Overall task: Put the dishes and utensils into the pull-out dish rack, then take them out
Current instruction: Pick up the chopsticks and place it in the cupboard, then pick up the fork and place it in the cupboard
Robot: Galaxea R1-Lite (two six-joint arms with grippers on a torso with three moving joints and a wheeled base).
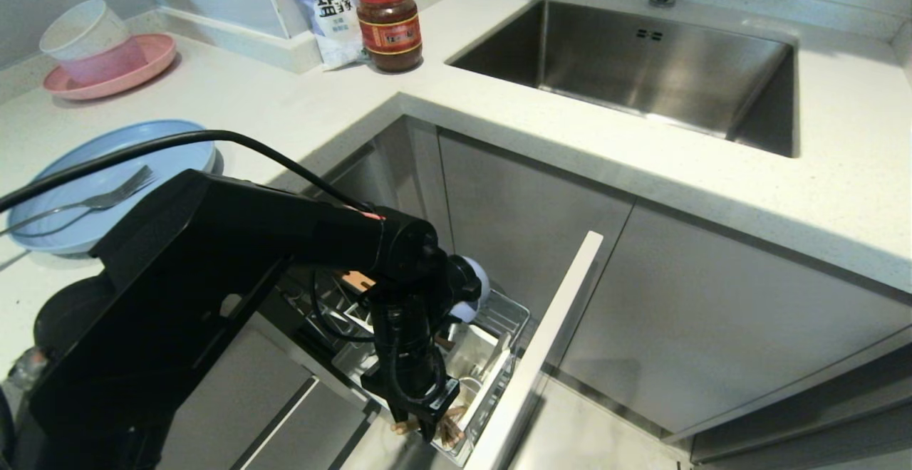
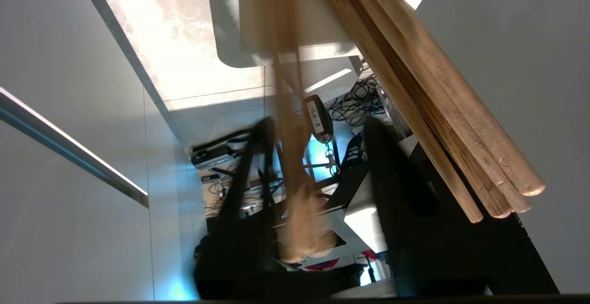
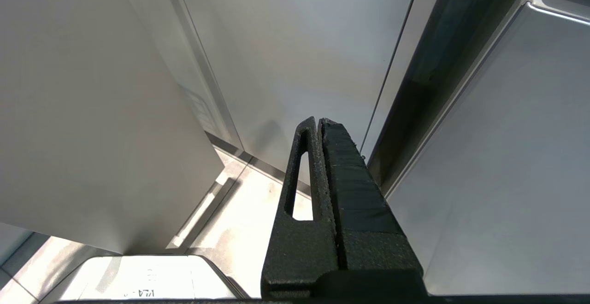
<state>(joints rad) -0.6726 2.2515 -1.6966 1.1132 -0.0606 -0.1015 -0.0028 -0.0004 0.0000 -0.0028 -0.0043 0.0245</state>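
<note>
**Desk:** Which way are the chopsticks lying?

**Me:** From my head camera, the left gripper (image 1: 427, 424) hangs over the near end of the pull-out dish rack (image 1: 499, 313), fingers aimed down. The chopsticks (image 1: 445, 431) lie slanted, close to flat, right at its tips, long axis crosswise, blunt ends poking out to either side of the fingers. On the left wrist camera a bundle of chopsticks (image 2: 442, 110) runs slantwise close beside the lens, and one more stick is a blur, so I can't tell whether the jaws are gripping or parted.

**Desk:** Their look?

**Me:** Pale wood, round, plain cut ends.

**Desk:** Containers?

**Me:** The sticks sit in the white cutlery caddy (image 1: 491, 363) directly under the gripper. Behind the wrist, a small light-blue bowl (image 1: 474, 281) is in the rack. Well beyond the arm, on the counter, the light-blue plate (image 1: 107, 149) carries a fork (image 1: 100, 199).

**Desk:** Right arm?

**Me:** The right gripper (image 3: 322, 129) is parked beside cabinet fronts, jaws pressed together, empty.
</note>
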